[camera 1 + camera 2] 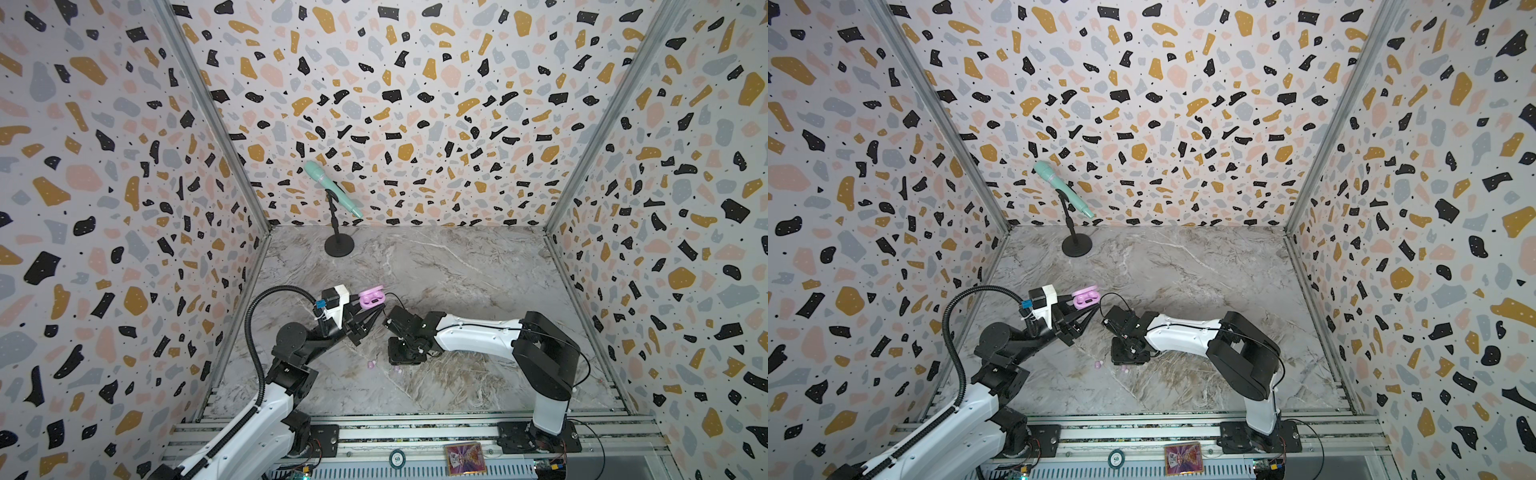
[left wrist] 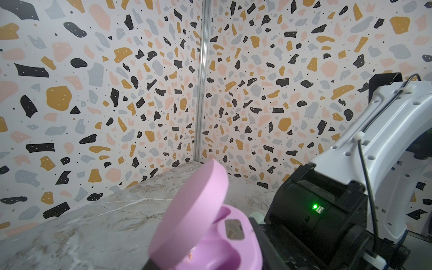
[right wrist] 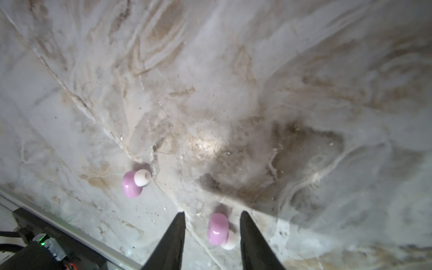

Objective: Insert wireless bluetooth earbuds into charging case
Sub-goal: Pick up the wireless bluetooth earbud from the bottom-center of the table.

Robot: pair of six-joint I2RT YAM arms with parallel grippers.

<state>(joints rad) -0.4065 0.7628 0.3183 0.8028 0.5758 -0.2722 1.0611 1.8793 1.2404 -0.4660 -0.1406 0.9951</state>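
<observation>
**Right fingers straddle a pink earbud while the left holds the open case**

The right gripper [image 3: 212,213] points down at the marble table [image 3: 280,81] with its two black fingers [image 3: 177,233] spread. One pink earbud [image 3: 218,229] lies on the table between them. There is a clear gap on one side, and its pale tip comes close to the other finger; neither finger visibly presses it.

A second pink earbud [image 3: 132,185] lies nearby on the table, outside the fingers and apart from the first. Both top views show the pair as small specks just beside the right gripper.

The left gripper [image 1: 365,311] is clamped on the lilac charging case [image 1: 371,298], holding it raised off the table. Its lid [image 2: 194,198] stands open. Two wells show in the base, and both earbuds are outside the case.
</observation>
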